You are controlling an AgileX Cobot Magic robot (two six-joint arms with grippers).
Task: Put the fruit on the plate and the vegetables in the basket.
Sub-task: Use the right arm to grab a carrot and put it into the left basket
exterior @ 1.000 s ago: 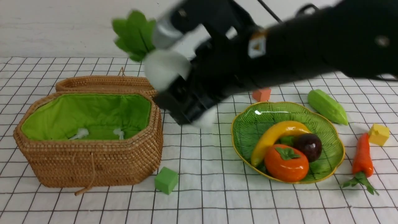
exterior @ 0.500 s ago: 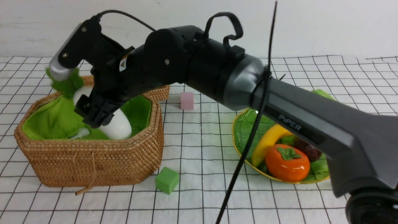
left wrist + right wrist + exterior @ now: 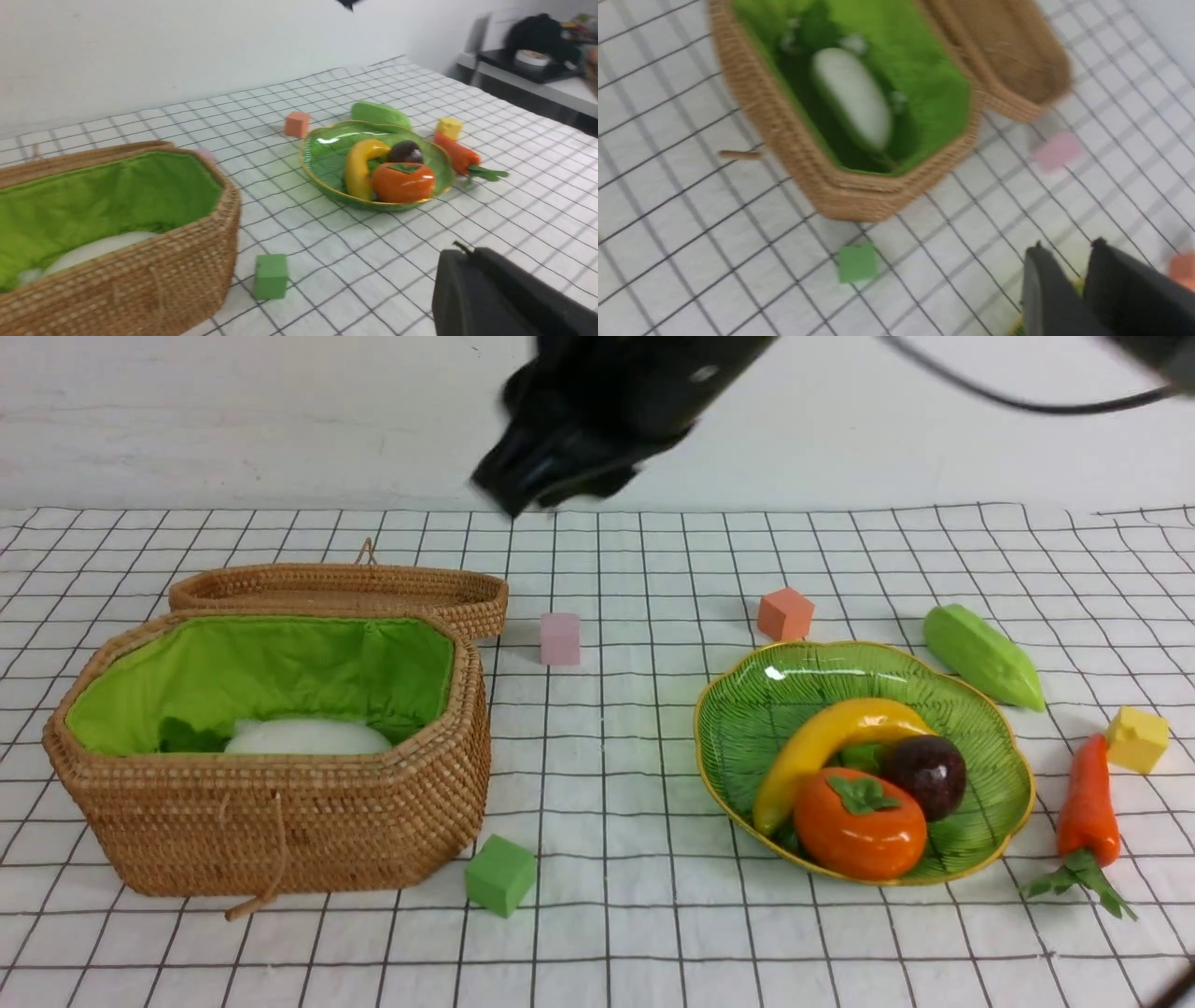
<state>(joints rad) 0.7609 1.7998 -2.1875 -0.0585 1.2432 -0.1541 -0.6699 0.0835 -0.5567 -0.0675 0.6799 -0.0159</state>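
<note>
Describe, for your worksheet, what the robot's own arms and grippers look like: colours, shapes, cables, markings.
The right arm is bulky and glossy black, blurred in the front view, with a thin black cable beside it. The right gripper has two flat matte black fingers with squared tips. The left gripper shows as a rounded black block. No markings are legible.

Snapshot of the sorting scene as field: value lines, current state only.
basket: white radish lying inside; lid behind it
plate: banana, persimmon, mangosteen
left out: gourd and carrot, on cloth right of plate
loose: green cube, pink cube, orange cube, yellow cube
right hand: raised, holds nothing
</note>
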